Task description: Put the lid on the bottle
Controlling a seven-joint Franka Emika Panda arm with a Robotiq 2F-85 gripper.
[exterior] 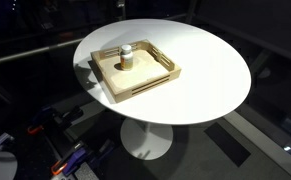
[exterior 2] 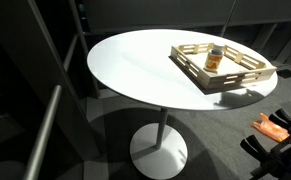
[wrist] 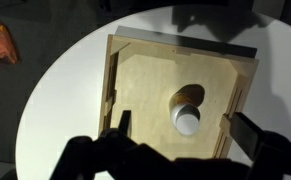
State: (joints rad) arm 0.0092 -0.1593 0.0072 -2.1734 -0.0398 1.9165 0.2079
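The small orange bottle (exterior: 126, 58) stands upright, long axis vertical, round white lid (wrist: 187, 118) on its top, inside the slatted wooden tray (exterior: 145, 86) at 9 o'clock on the white table (exterior: 210, 70), the tray's rim around it, while the gripper (wrist: 181, 128) hangs above, fingers spread wide, holding nothing.

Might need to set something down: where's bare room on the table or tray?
Most of the table beside the wooden tray is bare. Inside the tray, the floor away from the bottle is free.
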